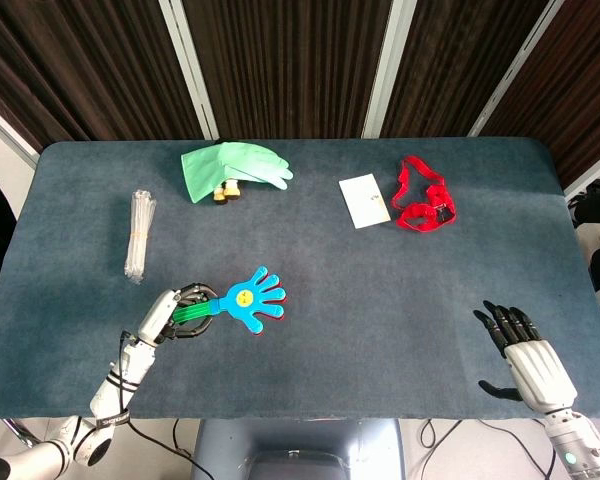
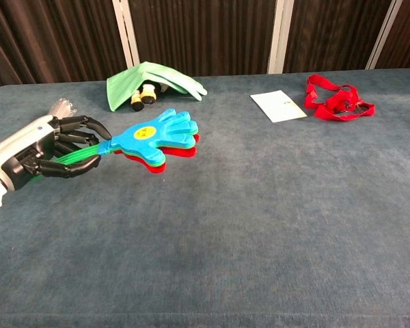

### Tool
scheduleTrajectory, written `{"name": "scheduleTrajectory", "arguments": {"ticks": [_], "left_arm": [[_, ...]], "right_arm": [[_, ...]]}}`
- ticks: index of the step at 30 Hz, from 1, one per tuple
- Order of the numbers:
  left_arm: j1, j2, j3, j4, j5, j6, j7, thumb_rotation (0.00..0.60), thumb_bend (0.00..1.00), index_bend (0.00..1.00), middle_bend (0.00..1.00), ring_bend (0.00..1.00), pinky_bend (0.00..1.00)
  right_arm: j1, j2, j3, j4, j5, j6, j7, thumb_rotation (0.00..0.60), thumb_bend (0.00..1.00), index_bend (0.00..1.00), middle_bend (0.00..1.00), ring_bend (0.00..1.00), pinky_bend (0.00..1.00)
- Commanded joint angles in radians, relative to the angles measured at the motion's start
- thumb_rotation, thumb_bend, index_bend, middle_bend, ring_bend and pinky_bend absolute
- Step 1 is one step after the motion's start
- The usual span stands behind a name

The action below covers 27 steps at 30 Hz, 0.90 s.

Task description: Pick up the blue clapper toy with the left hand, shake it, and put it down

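Observation:
The blue clapper toy is hand-shaped, with red layers under the blue and a green handle. My left hand grips that handle at the table's front left. In the chest view the clapper toy is held low over the cloth, pointing right, with my left hand wrapped around the handle; I cannot tell whether the toy touches the table. My right hand rests at the front right of the table, fingers spread, holding nothing, and it is out of the chest view.
A green glove lies at the back over two small dark bottles. A bundle of clear straws lies at the left. A white card and a red strap lie at the back right.

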Motion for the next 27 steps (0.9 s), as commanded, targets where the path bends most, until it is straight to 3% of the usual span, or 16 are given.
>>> {"name": "scheduleTrajectory", "arguments": {"ticks": [1,3,6,8,11,15,19,22,27], "left_arm": [[-0.002,-0.097,0.006,0.153,-0.017,-0.021,0.051,0.600,0.70,0.97,0.92,0.88,1.00],[-0.004,-0.126,0.005,0.209,-0.020,-0.019,0.053,0.600,0.64,0.89,0.86,0.80,1.00],[-0.007,-0.147,0.015,0.265,-0.017,-0.029,0.052,0.600,0.57,0.66,0.70,0.60,0.93],[-0.007,-0.154,0.026,0.293,-0.015,-0.047,0.053,0.600,0.55,0.54,0.61,0.47,0.76],[-0.009,-0.161,0.054,0.329,0.000,-0.074,0.054,0.600,0.53,0.46,0.53,0.37,0.50],[-0.018,-0.165,0.086,0.368,0.021,-0.106,0.091,0.600,0.51,0.41,0.43,0.24,0.29],[-0.027,-0.153,0.094,0.357,0.022,-0.122,0.112,0.600,0.46,0.18,0.20,0.06,0.13],[-0.028,-0.140,0.085,0.331,0.020,-0.092,0.122,0.600,0.42,0.02,0.05,0.00,0.04],[-0.035,-0.102,0.088,0.275,0.039,-0.031,0.179,0.600,0.39,0.00,0.00,0.00,0.00]], "right_arm": [[0.001,0.000,0.000,0.000,0.001,-0.001,0.000,0.600,0.21,0.00,0.00,0.00,0.00],[0.001,0.000,0.002,0.000,0.004,0.000,0.002,0.600,0.21,0.00,0.00,0.00,0.00],[0.001,0.002,0.004,0.000,0.005,0.002,0.006,0.600,0.21,0.00,0.00,0.00,0.00],[0.000,0.004,0.004,-0.001,0.004,0.005,0.008,0.600,0.21,0.00,0.00,0.00,0.00],[-0.002,0.005,0.004,-0.002,0.002,0.010,0.009,0.600,0.21,0.00,0.00,0.00,0.00],[-0.007,0.007,0.005,-0.006,0.003,0.019,0.003,0.600,0.21,0.00,0.00,0.00,0.00],[-0.008,0.010,0.003,-0.007,-0.003,0.023,0.006,0.600,0.21,0.00,0.00,0.00,0.00],[-0.009,0.013,0.003,-0.008,-0.007,0.027,0.010,0.600,0.21,0.00,0.00,0.00,0.00],[-0.010,0.014,0.003,-0.008,-0.008,0.029,0.010,0.600,0.21,0.00,0.00,0.00,0.00]]}}
